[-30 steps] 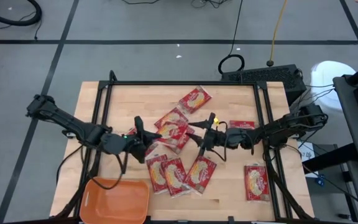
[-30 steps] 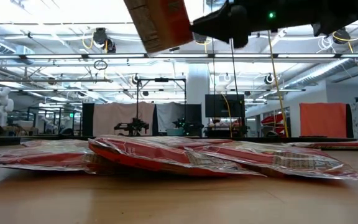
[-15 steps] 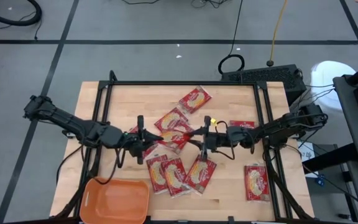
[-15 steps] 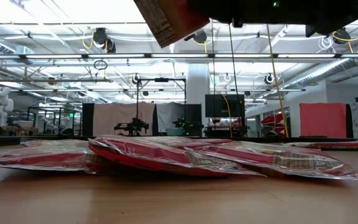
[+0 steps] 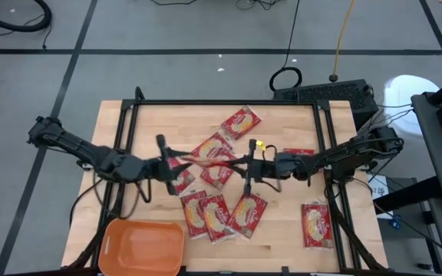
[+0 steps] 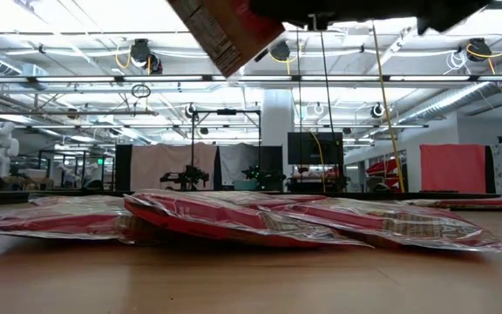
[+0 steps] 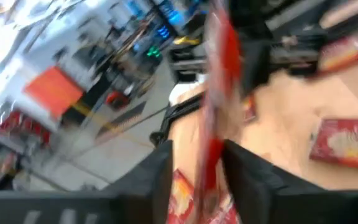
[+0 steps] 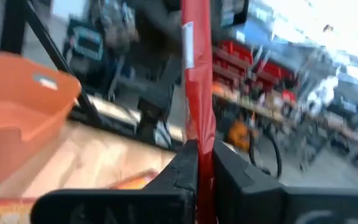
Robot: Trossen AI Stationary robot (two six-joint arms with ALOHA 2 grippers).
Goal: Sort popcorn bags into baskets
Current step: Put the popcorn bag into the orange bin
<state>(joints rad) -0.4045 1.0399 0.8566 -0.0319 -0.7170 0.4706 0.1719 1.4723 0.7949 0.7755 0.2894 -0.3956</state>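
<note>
One red popcorn bag (image 5: 209, 159) hangs edge-up in the air over the middle of the table, between my two grippers. My right gripper (image 5: 238, 162) is shut on the end nearer it. My left gripper (image 5: 179, 162) is open; its fingers (image 7: 161, 167) stand on either side of the bag's other end (image 7: 211, 149) with gaps showing. Several more bags (image 5: 215, 215) lie flat on the table. The orange basket (image 5: 140, 247) stands at the near left corner. My right gripper pinches one end edge of the bag (image 8: 197, 127) between its two fingers (image 8: 185, 163), coming level from the table's right side. The bag stands on edge, lifted clear of the table, and juts out past the fingers toward my left gripper; from the low view it hangs tilted (image 6: 225, 30).
Loose bags (image 5: 213, 149) lie at the far middle (image 5: 240, 123), the near right (image 5: 315, 224) and right under the grippers. A black frame (image 5: 221, 103) borders the tabletop. The basket's rim (image 8: 23, 118) shows beyond the held bag.
My right gripper has moved toward the left arm and shut on the raised bag's free end. My left gripper, which was shut on the bag's other end, has opened. The bag has stayed in the air between them.
</note>
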